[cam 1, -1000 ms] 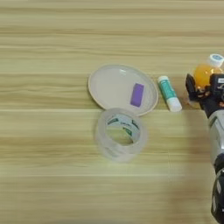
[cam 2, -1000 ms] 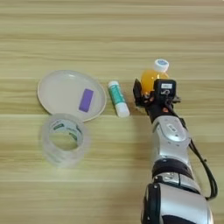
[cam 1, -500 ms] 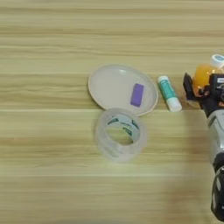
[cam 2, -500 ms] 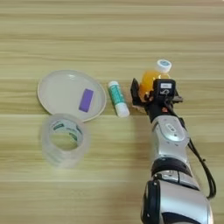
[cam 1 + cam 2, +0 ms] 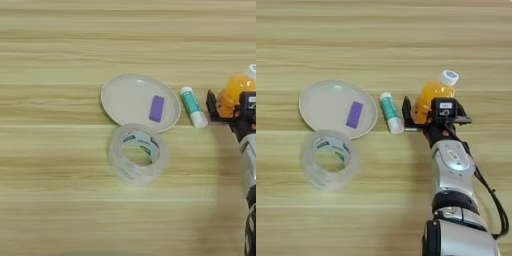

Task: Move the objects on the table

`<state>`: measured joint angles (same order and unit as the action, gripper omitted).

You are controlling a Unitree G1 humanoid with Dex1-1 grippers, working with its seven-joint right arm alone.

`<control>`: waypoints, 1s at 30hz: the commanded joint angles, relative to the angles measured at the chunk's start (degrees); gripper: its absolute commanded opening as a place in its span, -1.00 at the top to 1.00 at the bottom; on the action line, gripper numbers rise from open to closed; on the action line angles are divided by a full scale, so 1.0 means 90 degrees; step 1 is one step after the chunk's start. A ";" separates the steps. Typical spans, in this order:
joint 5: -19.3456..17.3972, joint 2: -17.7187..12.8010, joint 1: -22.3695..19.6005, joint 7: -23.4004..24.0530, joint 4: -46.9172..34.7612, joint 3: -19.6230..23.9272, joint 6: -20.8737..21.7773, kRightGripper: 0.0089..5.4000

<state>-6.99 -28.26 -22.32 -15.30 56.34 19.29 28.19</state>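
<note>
The claw [image 5: 432,111] stands open around the orange-juice bottle [image 5: 432,93], probably positioned to grip its body.

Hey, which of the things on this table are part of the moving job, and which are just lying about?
Part of the job:
- orange-juice bottle, between the jaws of the right gripper
- glue stick
- purple block, lying on the plate
- plate
- tape roll, overlapping the plate's near rim
- table

Just lying about:
- nothing visible
</note>
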 commanded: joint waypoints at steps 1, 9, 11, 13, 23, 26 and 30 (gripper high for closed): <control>-0.0051 -0.0197 -0.0268 0.0097 -0.0374 0.0030 0.0025 -0.99; -0.0086 -0.0148 0.0213 0.0141 -0.0956 0.0072 -0.0098 -0.99; -0.0085 -0.0143 0.0332 0.0146 -0.1154 0.0081 -0.0174 -0.99; -0.0073 -0.0139 0.0378 0.0161 -0.1247 0.0081 -0.0246 -0.99; -0.0114 -0.0156 0.0893 0.0120 -0.2021 0.0086 -0.0881 -0.99; -0.0268 -0.0148 0.1107 -0.0043 -0.2404 0.0122 -0.1234 -0.99; -0.0443 -0.0103 0.1332 -0.0201 -0.2914 0.0143 -0.1648 -0.99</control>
<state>-9.91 -27.09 -8.45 -16.96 34.89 19.62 14.15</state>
